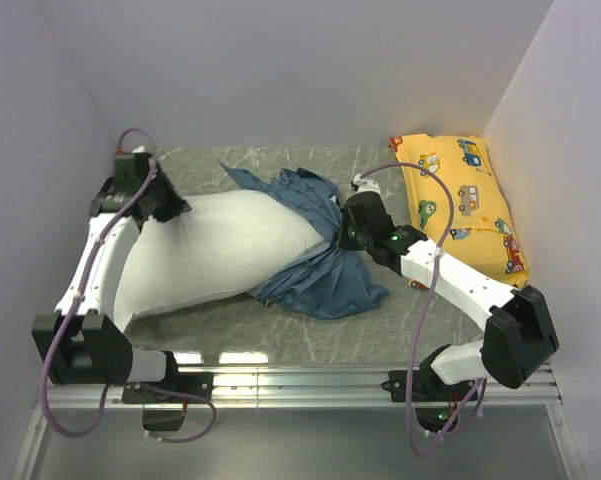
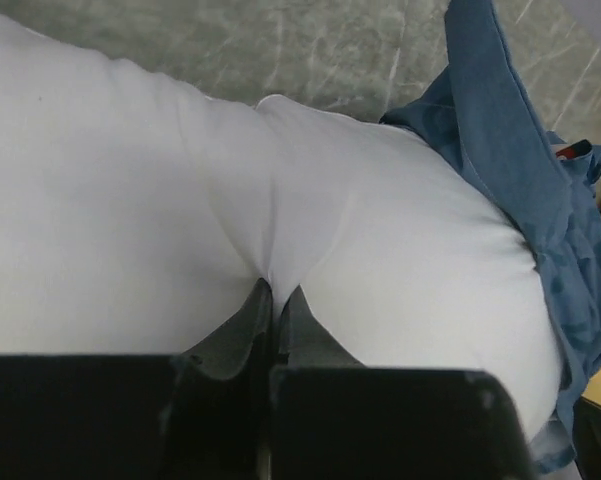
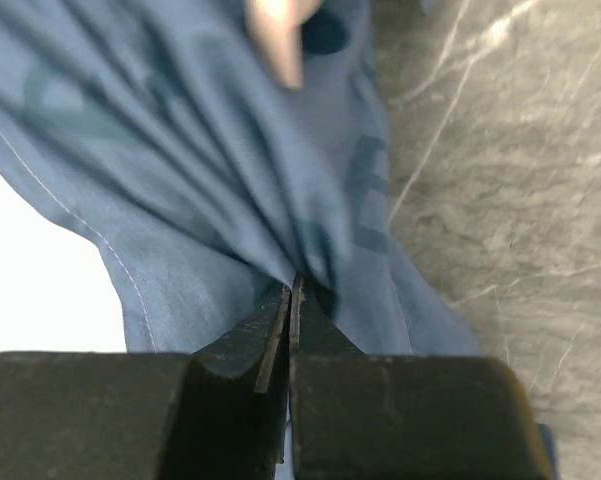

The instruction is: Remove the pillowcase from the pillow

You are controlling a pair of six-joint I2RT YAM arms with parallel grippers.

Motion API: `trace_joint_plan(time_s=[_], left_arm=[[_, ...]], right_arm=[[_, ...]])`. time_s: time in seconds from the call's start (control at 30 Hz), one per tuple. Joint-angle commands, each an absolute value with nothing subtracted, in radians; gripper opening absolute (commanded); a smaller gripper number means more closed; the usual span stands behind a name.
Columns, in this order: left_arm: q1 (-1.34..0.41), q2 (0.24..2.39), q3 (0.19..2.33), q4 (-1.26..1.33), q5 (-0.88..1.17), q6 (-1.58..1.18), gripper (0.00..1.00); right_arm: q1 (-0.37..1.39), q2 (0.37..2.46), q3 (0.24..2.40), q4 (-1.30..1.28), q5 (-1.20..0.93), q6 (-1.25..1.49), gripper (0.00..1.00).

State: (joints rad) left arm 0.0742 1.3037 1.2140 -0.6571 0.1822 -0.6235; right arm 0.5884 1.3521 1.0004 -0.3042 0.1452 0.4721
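Observation:
The white pillow (image 1: 220,250) lies across the table, mostly bare. The dusty-blue pillowcase (image 1: 315,270) is bunched round its right end and spreads onto the table. My left gripper (image 1: 168,205) is shut on a pinch of the pillow's white fabric left of its middle; the pinch shows in the left wrist view (image 2: 275,285), with the pillow (image 2: 130,220) and the pillowcase (image 2: 540,200) beyond. My right gripper (image 1: 342,232) is shut on a fold of the pillowcase (image 3: 230,170) at the pillow's right end, jaws closed tight (image 3: 295,285).
A yellow car-print pillow (image 1: 465,195) lies along the right wall. The marbled grey tabletop (image 1: 250,325) has a metal rail at its near edge (image 1: 300,380). Grey walls close in the left, back and right sides.

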Motion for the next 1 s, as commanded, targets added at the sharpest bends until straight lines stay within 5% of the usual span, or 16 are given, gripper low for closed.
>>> trace_joint_plan(time_s=[0.0, 0.03, 0.1, 0.13, 0.37, 0.7, 0.87, 0.97], left_arm=[[-0.087, 1.368, 1.388, -0.653, -0.063, -0.542, 0.04], [-0.112, 1.368, 1.406, -0.658, -0.092, -0.535, 0.29], [-0.174, 1.336, 1.404, -0.647, -0.178, -0.523, 0.56], [-0.192, 1.322, 1.404, -0.650, -0.196, -0.511, 0.79], [-0.409, 1.243, 1.385, -0.690, -0.281, -0.488, 0.94], [-0.782, 1.376, 1.184, -0.606, -0.356, -0.580, 0.99], [-0.792, 1.532, 1.198, -0.640, -0.561, -0.649, 0.99], [-0.764, 1.549, 1.203, -0.624, -0.591, -0.669, 0.39]], right_arm=[[0.623, 1.407, 0.983, -0.324, 0.248, 0.483, 0.00], [0.629, 1.426, 0.986, -0.322, 0.244, 0.488, 0.00], [0.646, 1.434, 0.986, -0.311, 0.245, 0.495, 0.00], [0.647, 1.434, 0.986, -0.311, 0.248, 0.500, 0.00], [0.650, 1.442, 1.005, -0.307, 0.245, 0.505, 0.00], [0.657, 1.445, 1.048, -0.330, 0.244, 0.495, 0.00], [0.669, 1.437, 1.054, -0.345, 0.252, 0.488, 0.00], [0.667, 1.416, 1.045, -0.353, 0.268, 0.477, 0.00]])
